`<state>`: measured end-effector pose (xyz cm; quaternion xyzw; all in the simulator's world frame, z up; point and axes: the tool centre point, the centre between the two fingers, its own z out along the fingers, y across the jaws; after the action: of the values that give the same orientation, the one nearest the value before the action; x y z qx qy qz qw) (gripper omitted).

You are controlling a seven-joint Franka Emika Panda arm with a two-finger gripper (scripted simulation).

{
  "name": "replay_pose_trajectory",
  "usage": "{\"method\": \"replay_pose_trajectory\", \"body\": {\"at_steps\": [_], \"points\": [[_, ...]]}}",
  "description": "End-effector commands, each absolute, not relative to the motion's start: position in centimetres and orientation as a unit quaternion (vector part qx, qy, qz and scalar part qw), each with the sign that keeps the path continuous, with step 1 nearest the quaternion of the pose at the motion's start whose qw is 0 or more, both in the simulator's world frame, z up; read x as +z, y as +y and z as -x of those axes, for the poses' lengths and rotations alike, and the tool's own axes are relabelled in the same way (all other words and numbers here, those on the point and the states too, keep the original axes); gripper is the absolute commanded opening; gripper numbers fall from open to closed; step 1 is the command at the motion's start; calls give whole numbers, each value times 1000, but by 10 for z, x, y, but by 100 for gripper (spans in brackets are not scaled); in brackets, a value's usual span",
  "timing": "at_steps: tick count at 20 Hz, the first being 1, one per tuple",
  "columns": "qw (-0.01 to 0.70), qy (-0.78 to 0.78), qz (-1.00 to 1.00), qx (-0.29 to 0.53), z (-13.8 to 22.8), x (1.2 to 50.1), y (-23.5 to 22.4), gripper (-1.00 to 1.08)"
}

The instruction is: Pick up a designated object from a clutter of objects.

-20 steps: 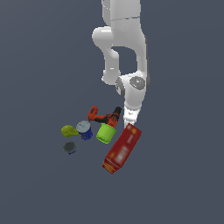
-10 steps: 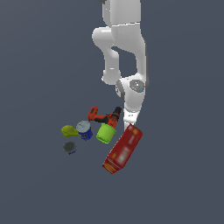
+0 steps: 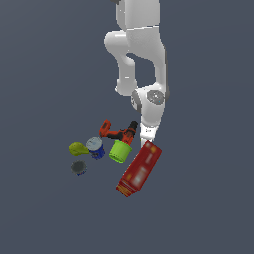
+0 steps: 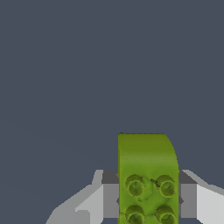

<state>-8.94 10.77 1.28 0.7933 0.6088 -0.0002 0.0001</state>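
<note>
In the wrist view the designated object [image 4: 146, 162], a small lime-green lump with round studs on one face, sits between my two grey fingers [image 4: 110, 194], which press on both its sides. My gripper [image 4: 148, 197] is shut on it. In the exterior view my gripper [image 3: 145, 135] is low among the clutter, between the red-and-black power drill [image 3: 118, 133] and the upper end of the long red box [image 3: 140, 168]. The green lump is hidden there.
The lime-green cup [image 3: 119, 150] lies just to the exterior view's left of my gripper. Further left are the blue can [image 3: 95, 147], the yellow lump [image 3: 78, 148] and the small grey tin [image 3: 79, 167]. The ground is dark grey.
The wrist has sunk slightly towards the clutter. The long red box has shifted slightly to the exterior view's right; the other objects have not moved.
</note>
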Motion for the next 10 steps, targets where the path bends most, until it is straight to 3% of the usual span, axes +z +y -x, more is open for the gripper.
{"method": "replay_pose_trajectory", "body": {"at_steps": [1,10], "points": [[0,609,-793,0,89,15,108,-100],[0,609,-793,0,77,45,118,-100]]}}
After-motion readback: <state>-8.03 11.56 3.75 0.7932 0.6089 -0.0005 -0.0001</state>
